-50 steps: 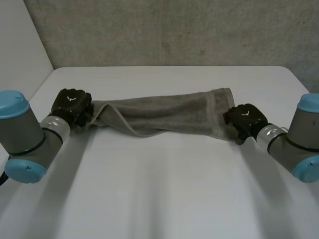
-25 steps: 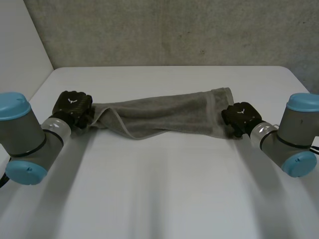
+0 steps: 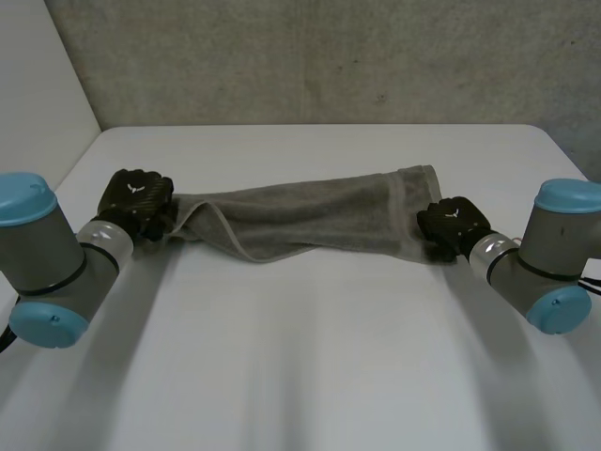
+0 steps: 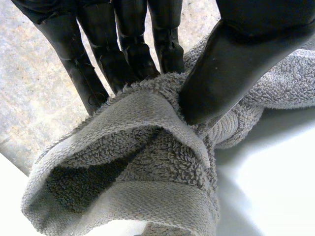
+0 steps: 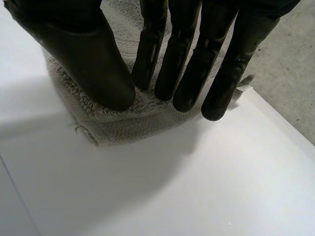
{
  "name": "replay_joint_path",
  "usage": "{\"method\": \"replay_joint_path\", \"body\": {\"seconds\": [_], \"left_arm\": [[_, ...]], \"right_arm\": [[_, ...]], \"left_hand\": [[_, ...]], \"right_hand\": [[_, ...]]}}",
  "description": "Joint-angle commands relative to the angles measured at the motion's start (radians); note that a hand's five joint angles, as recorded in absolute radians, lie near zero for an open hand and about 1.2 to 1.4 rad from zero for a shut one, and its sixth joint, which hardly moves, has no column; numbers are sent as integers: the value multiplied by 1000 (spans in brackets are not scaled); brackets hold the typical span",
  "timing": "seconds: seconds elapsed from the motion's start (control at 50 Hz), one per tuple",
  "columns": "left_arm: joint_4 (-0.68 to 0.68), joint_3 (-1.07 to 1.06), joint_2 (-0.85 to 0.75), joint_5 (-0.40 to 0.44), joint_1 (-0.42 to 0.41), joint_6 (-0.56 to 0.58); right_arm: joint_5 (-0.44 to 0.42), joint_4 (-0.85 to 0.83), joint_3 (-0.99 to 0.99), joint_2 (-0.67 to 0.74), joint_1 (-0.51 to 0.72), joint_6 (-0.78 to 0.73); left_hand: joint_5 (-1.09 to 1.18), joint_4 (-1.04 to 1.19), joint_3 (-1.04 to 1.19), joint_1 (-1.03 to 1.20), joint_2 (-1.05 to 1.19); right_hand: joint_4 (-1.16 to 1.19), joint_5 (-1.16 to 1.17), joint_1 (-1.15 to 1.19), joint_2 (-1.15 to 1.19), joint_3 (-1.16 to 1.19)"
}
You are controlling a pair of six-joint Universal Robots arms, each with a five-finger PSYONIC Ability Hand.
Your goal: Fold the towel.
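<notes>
Slippage is the main risk. The left hand point(image 4: 236, 59) pinches one bunched end of the towel point(image 3: 310, 216) between thumb and fingers, while the right hand point(image 5: 83, 54) is still closing over the other end, which an early pull could strip free. Between the hands the towel lies rumpled on the desk point(image 3: 310, 357) and may fold crooked. The right hand has edged inward since a second ago; the left has kept its place.

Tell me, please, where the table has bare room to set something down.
Free: the wide table in front of the towel, and the strip between it and the wall. Crowded: the towel's ends, one pinched by the left hand, the other under the right hand.
</notes>
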Motion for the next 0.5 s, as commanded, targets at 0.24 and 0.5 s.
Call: {"method": "replay_joint_path", "body": {"seconds": [0.24, 0.5], "left_arm": [[0, 0, 0, 0, 0, 0], [0, 0, 0, 0, 0, 0]], "right_arm": [[10, 3, 8, -14, 0, 1], [12, 55, 6, -31, -2, 1]], "left_hand": [[128, 38, 65, 145, 68], [128, 38, 65, 145, 68]], "right_hand": [[-373, -373, -370, -374, -370], [-549, -550, -547, -550, -547]]}}
